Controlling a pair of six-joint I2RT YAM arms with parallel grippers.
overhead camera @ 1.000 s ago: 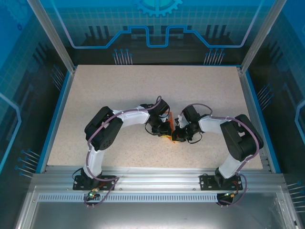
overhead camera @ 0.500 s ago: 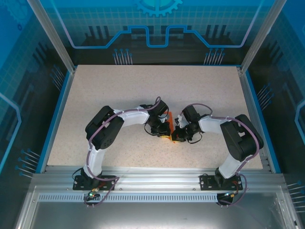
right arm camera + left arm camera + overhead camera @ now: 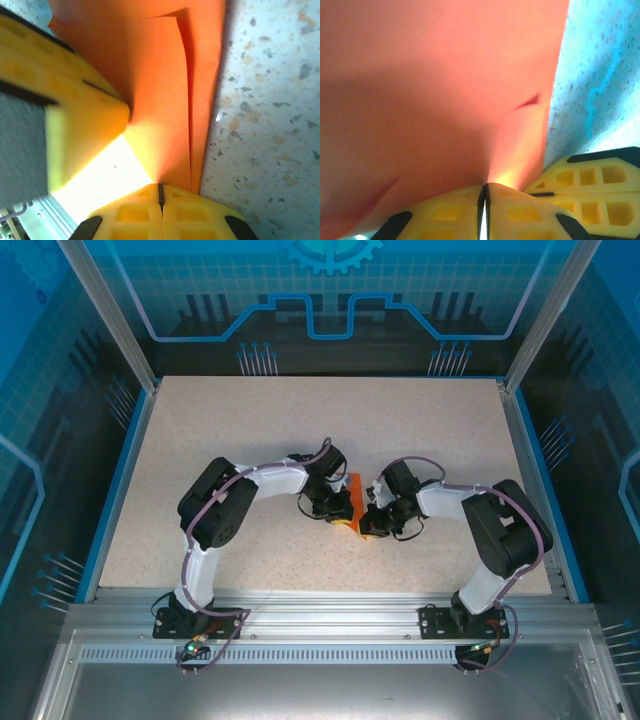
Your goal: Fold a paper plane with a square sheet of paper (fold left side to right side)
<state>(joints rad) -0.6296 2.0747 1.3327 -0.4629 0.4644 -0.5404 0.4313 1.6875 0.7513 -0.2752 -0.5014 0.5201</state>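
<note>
Left wrist has drawn back slightly, baring more of the orange paper (image 3: 351,495) near the centre of the table (image 3: 250,420); I judge the left-to-right fold is under way. Both elbows bow outward and the wrists meet over the table's centre. The left gripper (image 3: 484,187) is slightly open and the right gripper (image 3: 160,187) pinches the paper, jaws closed.

A speckled beige tabletop (image 3: 250,430) fills the middle of the overhead view, edged on its left, far and right sides by a thin blue border (image 3: 120,475). Translucent blue panels (image 3: 200,290) printed with circuit-like lines and a gear emblem (image 3: 332,252) wall it in, held between slanting aluminium posts (image 3: 105,310). Along the near edge runs a grooved aluminium rail (image 3: 320,608), then a slotted strip (image 3: 330,652) and a plain metal sheet (image 3: 320,692). Both wrist views show the same speckled surface close up.
</note>
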